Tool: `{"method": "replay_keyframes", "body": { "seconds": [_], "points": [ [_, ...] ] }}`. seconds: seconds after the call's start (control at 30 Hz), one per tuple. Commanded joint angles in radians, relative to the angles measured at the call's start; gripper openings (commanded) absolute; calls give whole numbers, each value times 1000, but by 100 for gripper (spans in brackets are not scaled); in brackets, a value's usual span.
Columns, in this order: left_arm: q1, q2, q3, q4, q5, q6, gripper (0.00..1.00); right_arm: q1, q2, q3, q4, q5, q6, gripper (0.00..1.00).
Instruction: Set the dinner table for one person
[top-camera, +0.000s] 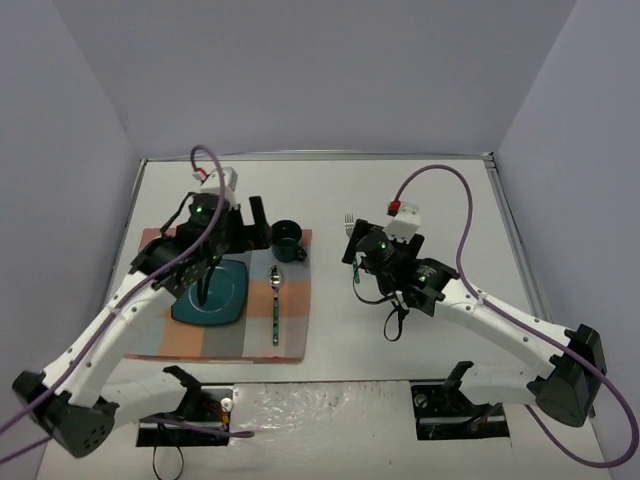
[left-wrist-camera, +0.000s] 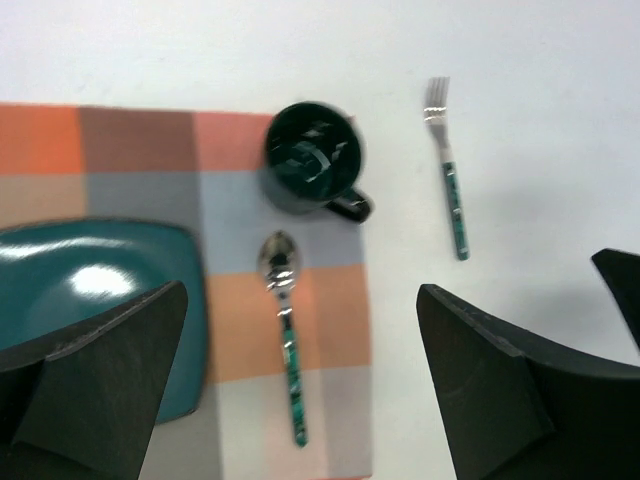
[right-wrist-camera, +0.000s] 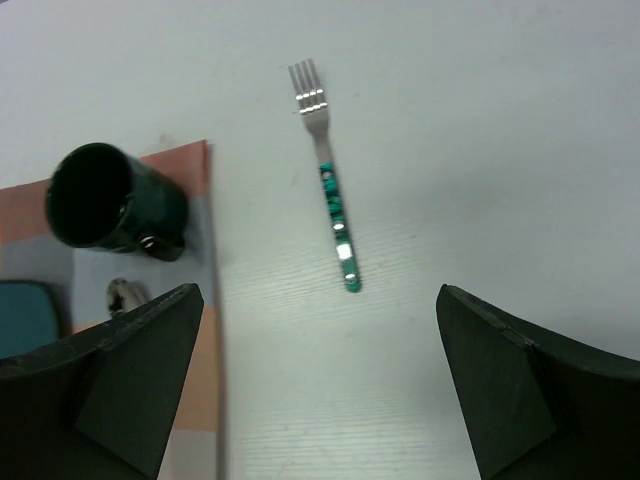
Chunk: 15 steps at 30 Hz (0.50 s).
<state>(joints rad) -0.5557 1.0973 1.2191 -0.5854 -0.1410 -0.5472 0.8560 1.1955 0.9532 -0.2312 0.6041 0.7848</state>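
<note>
The white dinner table (top-camera: 430, 190) carries a checked placemat (top-camera: 290, 335) at the left. On the mat lie a teal square plate (top-camera: 212, 292), a dark green mug (top-camera: 288, 240) and a green-handled spoon (top-camera: 275, 300). A green-handled fork (right-wrist-camera: 330, 200) lies on the bare table right of the mat; in the top view only its tines (top-camera: 349, 220) and part of its handle show. My left gripper (left-wrist-camera: 300, 400) is open and empty above the spoon (left-wrist-camera: 285, 340), between the plate (left-wrist-camera: 90, 300) and the mat's right edge. My right gripper (right-wrist-camera: 320, 390) is open and empty, just short of the fork's handle end.
The mug (right-wrist-camera: 105, 200) stands at the mat's far right corner, left of the fork. Grey walls close the table on three sides. The arm bases and a shiny patch (top-camera: 320, 400) sit at the near edge. Purple cables (top-camera: 450, 180) loop above both arms.
</note>
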Motion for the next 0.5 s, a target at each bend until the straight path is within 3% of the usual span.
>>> {"method": "replay_keyframes", "body": {
  "seconds": [0.0, 0.23, 0.47],
  "points": [
    [-140, 210, 143, 141, -154, -91, 97, -107, -146, -47, -24, 95, -96, 100],
    [-305, 499, 355, 191, -276, -139, 97, -175, -318, -123, -65, 129, -76, 100],
    [-349, 782, 512, 180, -296, -170, 97, -178, -429, -191, -93, 127, -43, 100]
  ]
}}
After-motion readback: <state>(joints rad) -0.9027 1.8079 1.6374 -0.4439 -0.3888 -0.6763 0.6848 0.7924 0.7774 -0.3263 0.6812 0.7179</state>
